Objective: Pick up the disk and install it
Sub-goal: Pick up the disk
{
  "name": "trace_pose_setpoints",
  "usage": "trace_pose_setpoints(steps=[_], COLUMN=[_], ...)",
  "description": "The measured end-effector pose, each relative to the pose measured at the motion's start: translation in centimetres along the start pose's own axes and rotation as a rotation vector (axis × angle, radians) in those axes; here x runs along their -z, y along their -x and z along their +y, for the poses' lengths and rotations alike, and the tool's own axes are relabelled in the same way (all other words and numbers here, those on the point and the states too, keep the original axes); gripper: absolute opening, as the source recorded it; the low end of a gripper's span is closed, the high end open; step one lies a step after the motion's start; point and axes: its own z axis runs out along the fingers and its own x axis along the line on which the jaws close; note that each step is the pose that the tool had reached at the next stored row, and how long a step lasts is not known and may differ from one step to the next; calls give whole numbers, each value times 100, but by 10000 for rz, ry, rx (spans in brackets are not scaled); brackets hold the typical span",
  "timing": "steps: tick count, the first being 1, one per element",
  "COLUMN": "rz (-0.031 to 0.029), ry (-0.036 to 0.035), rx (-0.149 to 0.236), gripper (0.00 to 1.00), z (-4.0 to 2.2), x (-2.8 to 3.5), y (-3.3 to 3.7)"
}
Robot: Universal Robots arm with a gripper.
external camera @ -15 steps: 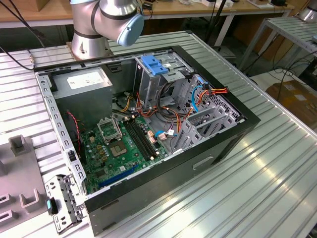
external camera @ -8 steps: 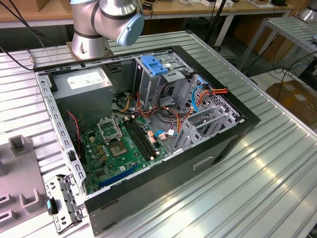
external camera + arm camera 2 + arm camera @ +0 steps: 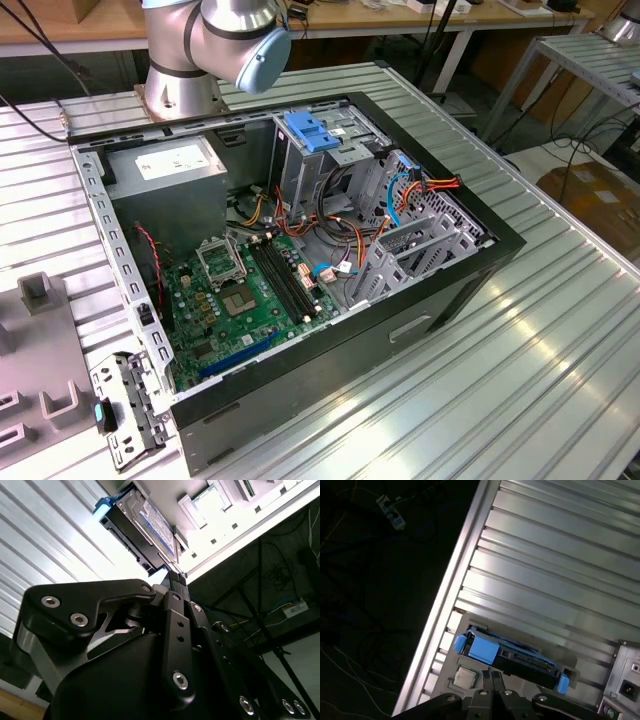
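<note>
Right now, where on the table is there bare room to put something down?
The widest bare patch is the ribbed table on the exterior view's right, between the computer case and the table's edge. Inside the case, cables crowd it. On the exterior view's left, grey fixtures crowd that side. The disk lies near a table edge.

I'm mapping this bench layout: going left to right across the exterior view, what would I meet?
Grey fixture blocks → grey power-supply box → blue plastic handle → orange and red cables.
</note>
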Motion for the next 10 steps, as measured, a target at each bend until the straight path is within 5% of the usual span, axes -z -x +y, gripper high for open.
trace_pose_setpoints(steps=[10], rz=[61], ry=[-35], rx=[1491], gripper=[11], z=[0], x=[0], y=[0])
